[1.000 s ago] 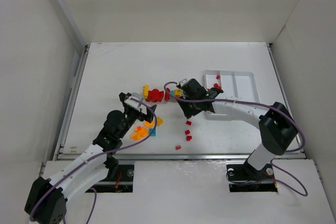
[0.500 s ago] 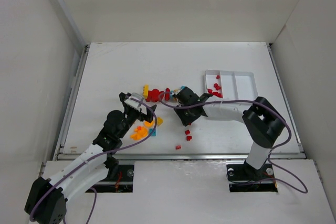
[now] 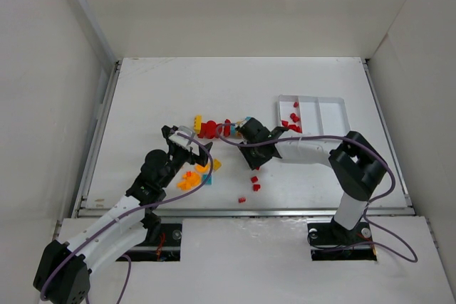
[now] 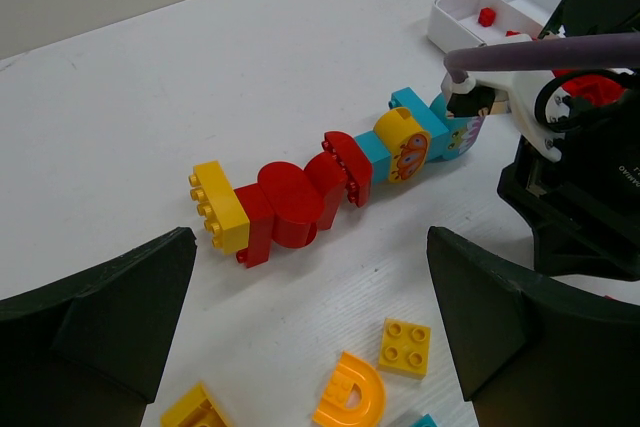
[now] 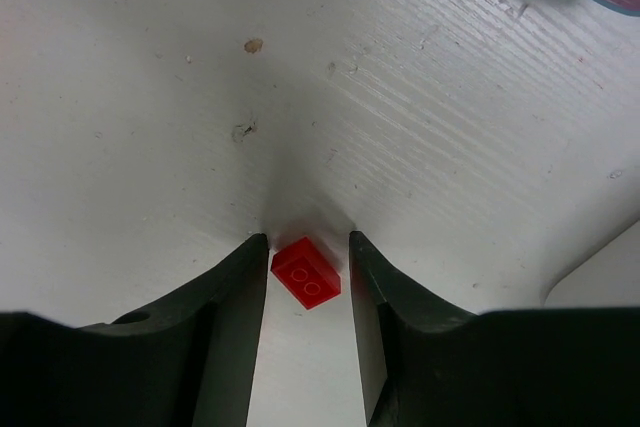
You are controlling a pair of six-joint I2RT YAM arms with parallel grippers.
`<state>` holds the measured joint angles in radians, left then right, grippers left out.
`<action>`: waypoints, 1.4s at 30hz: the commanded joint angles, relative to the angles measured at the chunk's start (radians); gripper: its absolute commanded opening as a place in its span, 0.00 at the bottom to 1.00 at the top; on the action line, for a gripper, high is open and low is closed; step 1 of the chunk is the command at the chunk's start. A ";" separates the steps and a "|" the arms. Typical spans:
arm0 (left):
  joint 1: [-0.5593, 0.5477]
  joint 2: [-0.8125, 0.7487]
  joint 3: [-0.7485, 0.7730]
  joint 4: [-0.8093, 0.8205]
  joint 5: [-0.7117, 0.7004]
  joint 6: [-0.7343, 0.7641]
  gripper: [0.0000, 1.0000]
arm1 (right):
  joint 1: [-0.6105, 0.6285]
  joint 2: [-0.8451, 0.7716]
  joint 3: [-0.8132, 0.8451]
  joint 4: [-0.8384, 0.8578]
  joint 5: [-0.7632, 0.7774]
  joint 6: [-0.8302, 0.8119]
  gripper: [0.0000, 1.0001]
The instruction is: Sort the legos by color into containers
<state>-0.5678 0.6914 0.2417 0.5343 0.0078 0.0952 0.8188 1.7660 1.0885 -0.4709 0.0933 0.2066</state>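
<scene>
From above, the body of the right gripper (image 3: 253,161) hides its fingertips and the red brick (image 5: 306,273) between them, and close up it cannot be told whether either finger touches that brick. The left wrist view's bottom edge cuts off an orange arch (image 4: 350,402) and a yellow brick (image 4: 197,411), while the right arm (image 4: 580,187) covers part of the tray (image 4: 468,9).

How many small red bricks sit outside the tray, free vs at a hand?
Small red bricks lying free: 3
Small red brick straddled by the right hand: 1
Total: 4
</scene>
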 commanded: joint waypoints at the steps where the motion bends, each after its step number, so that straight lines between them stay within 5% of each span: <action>1: -0.003 -0.018 -0.002 0.050 0.014 0.000 1.00 | 0.002 -0.010 0.005 -0.067 0.022 0.024 0.44; 9: -0.003 -0.018 -0.002 0.050 0.014 0.000 1.00 | 0.022 0.010 0.014 -0.097 0.031 0.053 0.34; 13: -0.003 -0.018 -0.002 0.050 0.014 0.000 1.00 | 0.022 0.010 0.027 -0.097 0.031 0.053 0.01; 22: -0.003 -0.018 -0.002 0.050 0.014 0.000 1.00 | -0.042 -0.186 0.123 -0.133 0.265 0.223 0.00; 26: -0.003 -0.018 -0.002 0.050 0.014 0.009 1.00 | -0.180 -0.250 0.123 -0.143 0.453 0.335 0.00; 30: -0.003 -0.018 -0.002 0.050 0.023 0.009 1.00 | -0.297 -0.220 0.151 -0.118 0.462 0.344 0.00; 35: -0.003 -0.018 -0.002 0.050 0.023 0.009 1.00 | -0.392 -0.128 0.231 -0.074 0.369 0.264 0.28; 38: -0.003 -0.027 -0.002 0.059 0.023 0.009 1.00 | -0.403 -0.099 0.284 -0.086 0.368 0.240 0.54; 39: -0.003 -0.027 -0.011 0.059 0.023 0.009 1.00 | -0.414 -0.099 0.295 -0.101 0.368 0.240 0.70; 42: -0.003 -0.027 -0.012 0.059 0.023 0.009 1.00 | -0.414 -0.117 0.309 -0.098 0.323 0.190 0.77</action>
<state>-0.5678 0.6846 0.2405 0.5350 0.0181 0.0975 0.4110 1.6833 1.3312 -0.5922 0.4545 0.4465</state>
